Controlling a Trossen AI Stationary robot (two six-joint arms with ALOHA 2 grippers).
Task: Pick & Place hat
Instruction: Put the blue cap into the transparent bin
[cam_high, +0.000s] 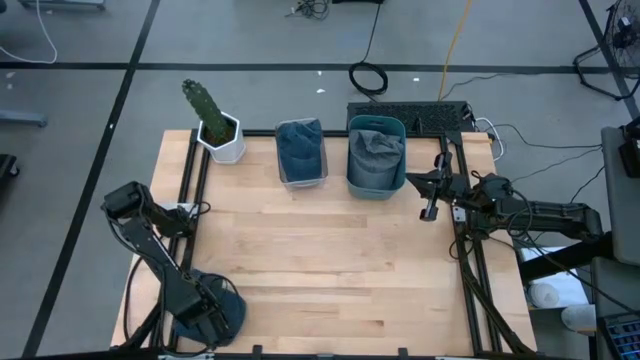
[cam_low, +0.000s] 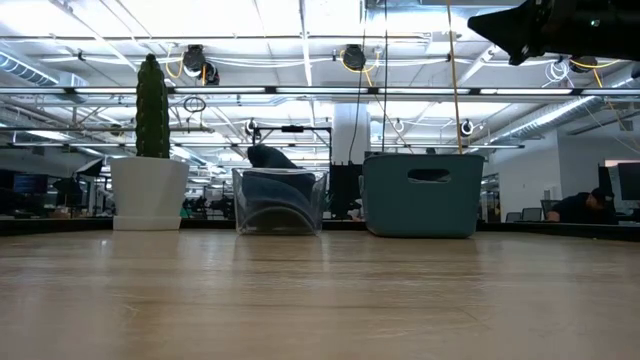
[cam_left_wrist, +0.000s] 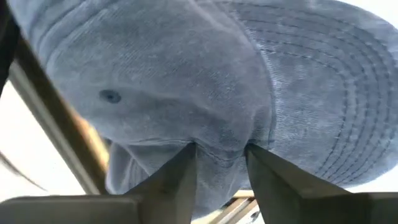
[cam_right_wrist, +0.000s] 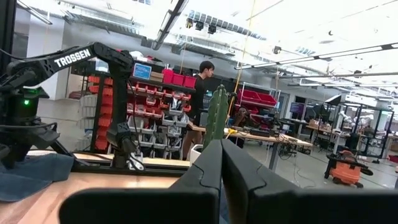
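The hat (cam_left_wrist: 249, 87) is blue-grey cloth with a stitched brim, lying at the near left corner of the pale wood table (cam_high: 330, 250). The left gripper (cam_left_wrist: 221, 168) pinches its fabric. The right gripper (cam_right_wrist: 222, 163), pressed together, waits at the table's right edge, with workshop shelves behind.

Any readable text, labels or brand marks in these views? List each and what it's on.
"TROSSEN": white letters on the left arm, seen in the right wrist view.
Screen on the red shelving in the room behind: lit, but its content is too small to read.
Hat, white cactus pot, clear bin and teal bin: no text visible.
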